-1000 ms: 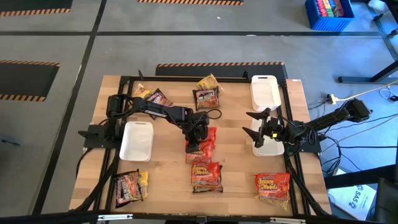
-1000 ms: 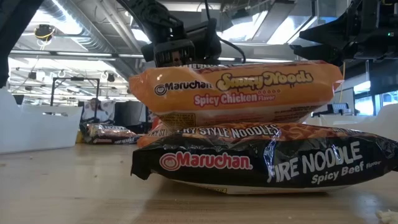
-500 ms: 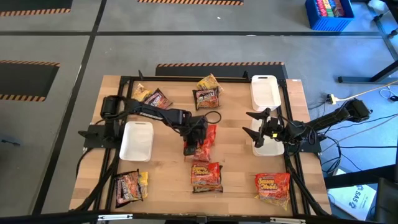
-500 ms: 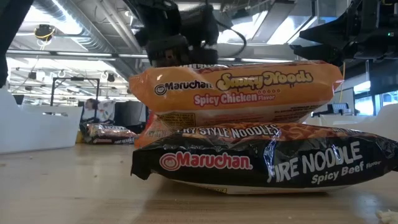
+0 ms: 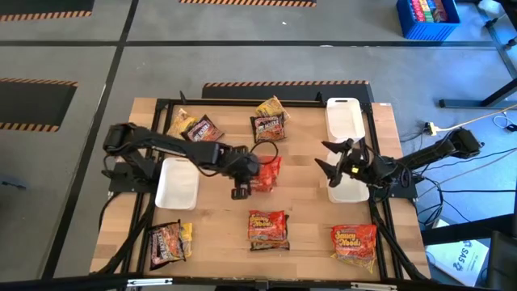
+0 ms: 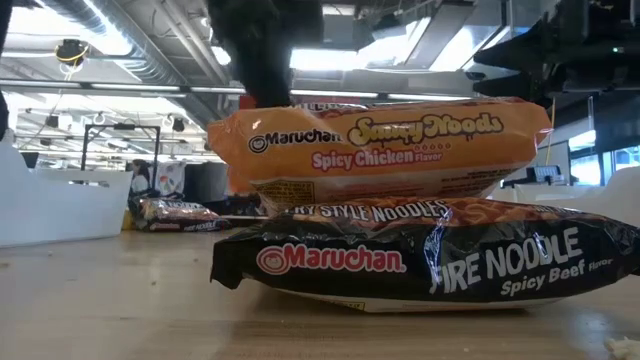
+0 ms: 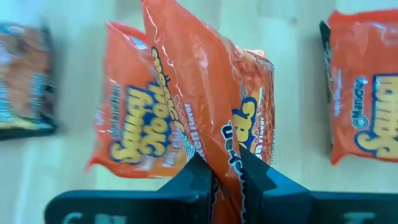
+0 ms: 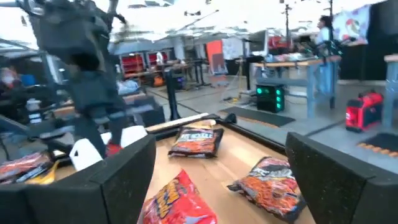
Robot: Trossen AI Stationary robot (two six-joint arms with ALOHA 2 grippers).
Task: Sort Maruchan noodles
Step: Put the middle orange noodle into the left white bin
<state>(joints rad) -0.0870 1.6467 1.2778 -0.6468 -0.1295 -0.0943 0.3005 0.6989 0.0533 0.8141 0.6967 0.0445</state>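
My left gripper (image 5: pixel 250 175) is at the table's middle, shut on a red-orange Maruchan packet (image 5: pixel 267 170). A second red-orange packet (image 7: pixel 127 134) lies flat on the table right behind the held one. Other packets lie flat: a dark one (image 5: pixel 268 127) and a yellow one (image 5: pixel 275 107) at the far side, a yellow-and-dark pair (image 5: pixel 194 125) far left, a red-orange one (image 5: pixel 268 229) and another (image 5: pixel 354 244) near, and a dark-and-yellow pair (image 5: pixel 170 241) near left. My right gripper (image 5: pixel 327 162) hovers open by a white tray (image 5: pixel 349 192). My left gripper pinches the red-orange packet between its two fingers (image 7: pixel 196 174) at one edge (image 7: pixel 225 146). The fingers slant in from the table's left and above. The packet stands out beyond the fingers, edge-on and creased, over the second packet. Whether its free end touches that one, I cannot tell.
White trays sit at the left (image 5: pixel 178 182), far right (image 5: pixel 343 117) and right. In the low view a stack of packets (image 6: pixel 380 150) fills the foreground, orange on top, black at the bottom (image 6: pixel 420 260). Bare wood lies between the middle and the right tray.
My left gripper has risen and drawn back toward the table's left, taking the red-orange packet up with it. The packet has tipped from lying flat to standing edge-on beyond the fingers. In the low view the gripper has climbed higher above the stack.
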